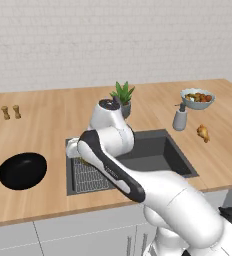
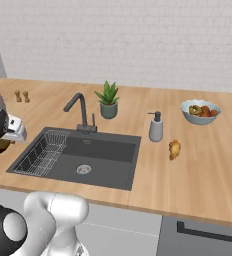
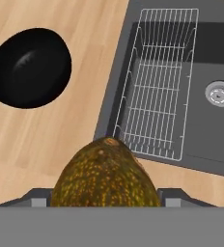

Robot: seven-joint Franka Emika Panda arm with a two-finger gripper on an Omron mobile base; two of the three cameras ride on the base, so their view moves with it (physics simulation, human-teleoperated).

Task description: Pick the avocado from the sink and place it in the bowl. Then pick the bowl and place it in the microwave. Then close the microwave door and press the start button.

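**Avocado clear of the sink, bowl not yet under it**

The end effector (image 3: 104, 202) pinches the avocado (image 3: 104, 176) between its two fingers, high above the sink's (image 3: 201, 125) wire rack (image 3: 155, 87), at the corner nearest the black bowl (image 3: 29, 67). The bowl sits on the wooden surface (image 3: 32, 140) beside the sink, away from the drain (image 3: 220, 93). The risk, as judged here: a release short of the bowl would drop the rounded fruit onto bare wood to roll off, and a drop onto the rim could tip it out.
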